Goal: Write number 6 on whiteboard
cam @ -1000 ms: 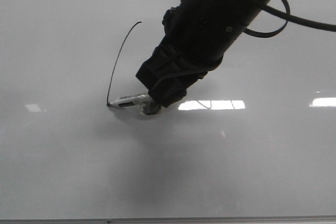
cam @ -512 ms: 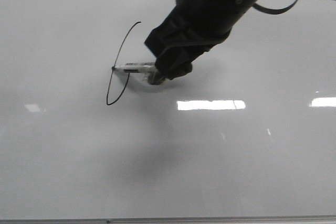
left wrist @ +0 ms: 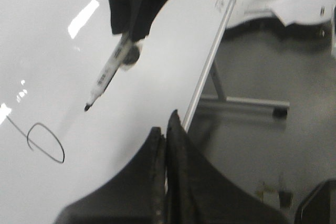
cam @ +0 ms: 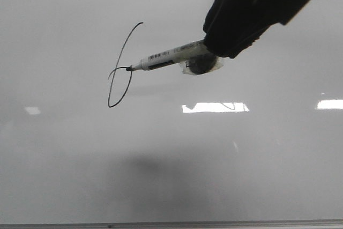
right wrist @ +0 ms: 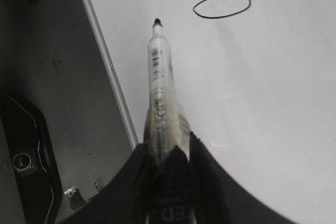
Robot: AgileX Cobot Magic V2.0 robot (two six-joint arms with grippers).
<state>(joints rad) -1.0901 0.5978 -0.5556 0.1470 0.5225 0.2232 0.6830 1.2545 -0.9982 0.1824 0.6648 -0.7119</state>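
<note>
The number 6 [cam: 119, 68] is a thin black line on the whiteboard [cam: 241, 159], a tall slanted stroke ending in a closed narrow loop. My right gripper [cam: 208, 52] is shut on a white marker [cam: 166, 56] with a black tip. The marker is held lifted above the board, its tip near the loop. The right wrist view shows the marker [right wrist: 160, 77] in my gripper [right wrist: 167, 148], with the 6 [right wrist: 215, 17] beyond its tip. My left gripper [left wrist: 166, 124] is shut and empty over the board's side edge. It sees the marker [left wrist: 107, 74] and the 6 [left wrist: 62, 151].
The board's thin metal frame edge [left wrist: 210, 61] runs beside my left gripper, with its stand and dark floor beyond. The same frame edge [right wrist: 105, 56] is in the right wrist view, with a black device [right wrist: 26, 166] on the floor. Bright light reflections [cam: 214, 107] lie on the board.
The marker drew the loop from the stroke's lower end up and round to close it. It then lifted off the board, and my right gripper rose up and to the right.
</note>
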